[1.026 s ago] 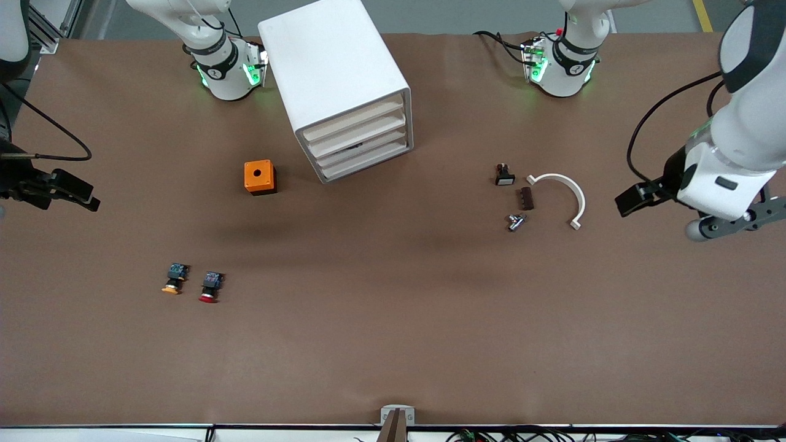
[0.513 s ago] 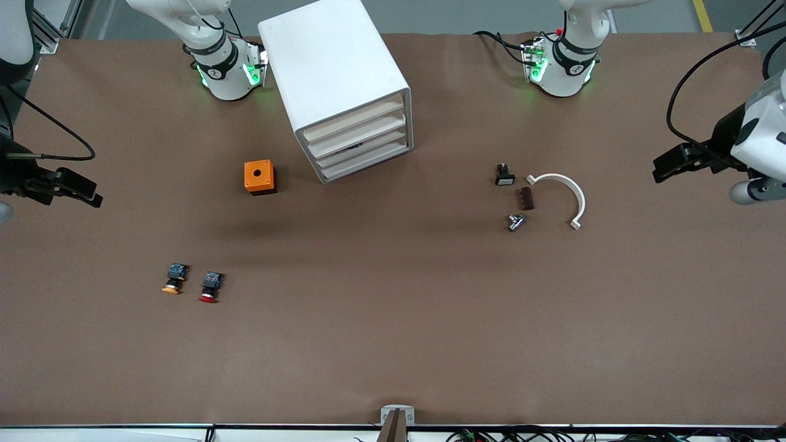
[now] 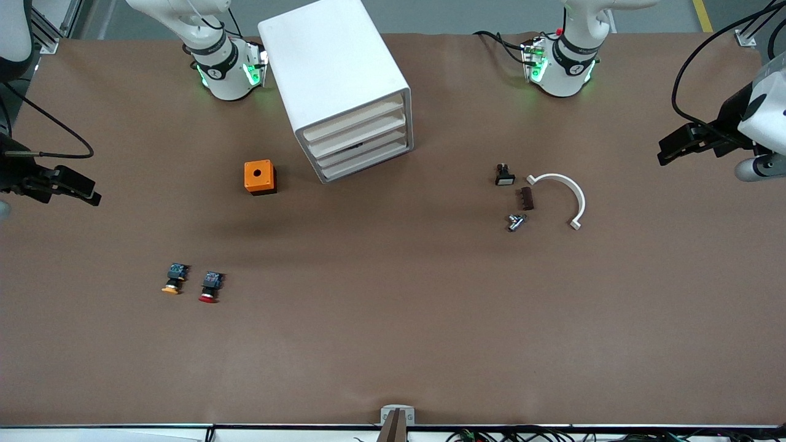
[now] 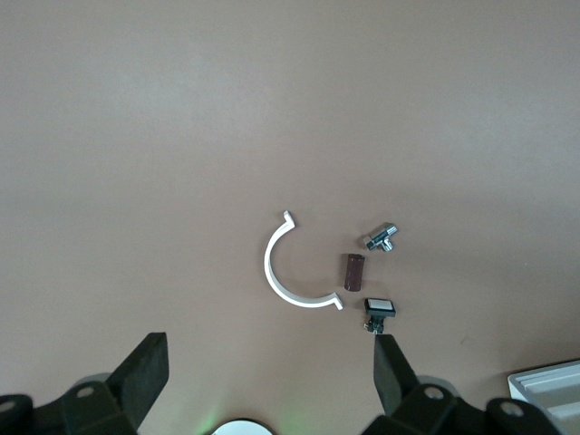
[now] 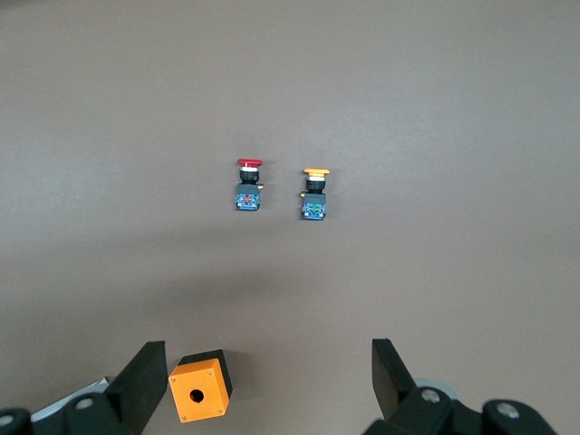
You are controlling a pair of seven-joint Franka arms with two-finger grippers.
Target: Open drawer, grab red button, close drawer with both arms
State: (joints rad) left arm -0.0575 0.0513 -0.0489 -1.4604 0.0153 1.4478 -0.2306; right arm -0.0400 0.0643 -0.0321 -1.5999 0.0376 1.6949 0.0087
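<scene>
The white cabinet (image 3: 331, 73) stands between the two arm bases, and its drawers (image 3: 359, 142) are all pushed in. The red-capped button (image 3: 209, 286) lies on the table nearer the front camera, beside a yellow-capped one (image 3: 174, 278). Both show in the right wrist view, the red button (image 5: 247, 186) and the yellow one (image 5: 314, 195). My right gripper (image 5: 268, 373) is open and empty, high over the right arm's end of the table (image 3: 67, 187). My left gripper (image 4: 269, 372) is open and empty, high over the left arm's end (image 3: 691, 141).
An orange cube with a hole (image 3: 260, 177) sits beside the cabinet. Toward the left arm's end lie a white arc (image 3: 568, 193), a brown piece (image 3: 526, 198), a metal fitting (image 3: 516, 221) and a small black switch (image 3: 505, 175).
My left arm has swung out toward its end of the table and toward the bases. My right arm has barely moved. Nothing on the table has moved.
</scene>
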